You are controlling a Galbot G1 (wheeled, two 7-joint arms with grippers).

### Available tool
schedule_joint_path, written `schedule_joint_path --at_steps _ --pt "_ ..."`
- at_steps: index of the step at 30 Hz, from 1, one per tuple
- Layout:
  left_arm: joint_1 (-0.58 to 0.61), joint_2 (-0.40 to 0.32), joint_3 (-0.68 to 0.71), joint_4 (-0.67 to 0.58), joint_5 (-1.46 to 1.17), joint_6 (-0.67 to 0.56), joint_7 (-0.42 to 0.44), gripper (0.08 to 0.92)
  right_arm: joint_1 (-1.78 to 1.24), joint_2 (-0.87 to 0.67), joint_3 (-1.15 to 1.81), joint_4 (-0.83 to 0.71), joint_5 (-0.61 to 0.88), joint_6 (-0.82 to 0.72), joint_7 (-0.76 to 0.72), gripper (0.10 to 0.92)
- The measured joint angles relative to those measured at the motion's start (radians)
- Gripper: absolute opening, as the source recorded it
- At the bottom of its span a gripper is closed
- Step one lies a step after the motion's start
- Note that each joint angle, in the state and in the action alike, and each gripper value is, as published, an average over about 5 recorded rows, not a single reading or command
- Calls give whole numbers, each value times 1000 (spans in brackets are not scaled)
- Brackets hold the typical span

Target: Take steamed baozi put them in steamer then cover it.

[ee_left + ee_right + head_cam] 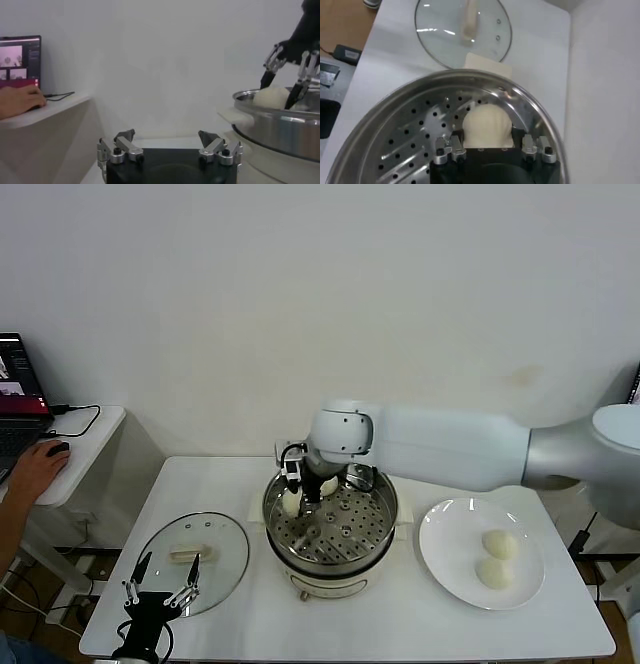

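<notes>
At the near left edge of the white rectangular table [420, 624], the left gripper [160, 596] is seen held well above the tabletop, its metal-tipped fingers [125, 142] spread wide and nothing held between them. Just beyond it, the round clear glass cover with its metal rim and cream-white bar handle [192, 559] is laid flat on the tabletop, just beside the steamer on its left. At the middle of the table stands the round shiny stainless-steel steamer with its perforated tray on a cream-white electric base [345, 539]. To its right, a flat round white plate [447, 559] is set down, and two small smooth cream-white steamed baozi [499, 545] are carried on it, one just in front of the other. Farther back, the white right arm is stretched in from the right over the steamer, and the right gripper [292, 496] is lowered inside the pot at its far left wall. In the right wrist view, its fingers [449, 149] are seen clenched on a third cream-white bun [487, 124], which is held just over the perforated tray close to the steel rim. Another pale bun [328, 485] is partly visible just beside it at the back of the tray. Well off to the far left, a person's hand [35, 469] is rested on a side desk beside an open laptop [18, 404].
</notes>
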Motion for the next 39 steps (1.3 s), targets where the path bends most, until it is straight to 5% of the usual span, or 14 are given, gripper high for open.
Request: schedule_joint_path --at_steps 5,13,19,39 --pt "-4 1 1 6 0 -2 0 823 -25 14 -1 -13 -2 -8 7 603" --pt "-7 2 1 12 2 -2 0 823 -26 14 11 -13 -6 -13 0 789" --pt "-9 11 2 14 3 -2 0 823 23 -39 18 28 -21 -11 -48 822" --pt "2 32 10 19 12 -9 -4 823 157 -602 -20 284 -243 216 -344 823"
